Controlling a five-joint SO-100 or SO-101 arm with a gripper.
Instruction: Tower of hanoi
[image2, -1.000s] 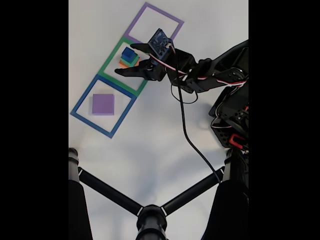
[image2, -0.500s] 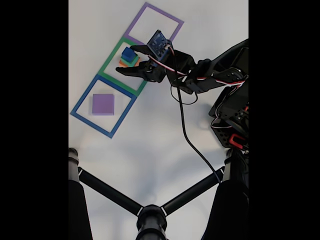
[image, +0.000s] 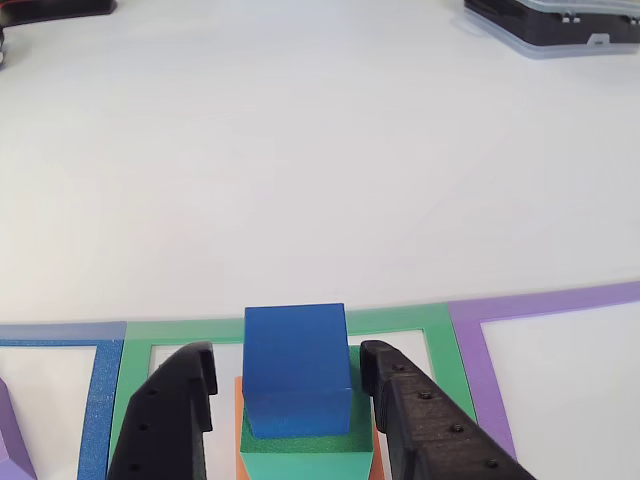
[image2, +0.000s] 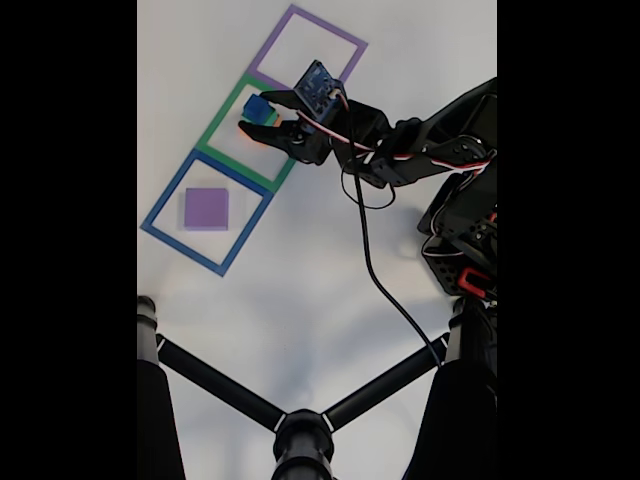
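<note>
Black plastic gripper straddled the small blue square foam block, one finger at its nine o'clock and one at three, jaws parted and gripping nothing. The block topped green and orange foam squares inside the green tape outline on a white tabletop.

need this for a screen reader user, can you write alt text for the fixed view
From above, a black robot arm reaches in from the right, its open end effector straddling a small stack topped by a blue block inside a green tape square on a white table. A purple block lies alone in the neighbouring blue tape square.
</note>
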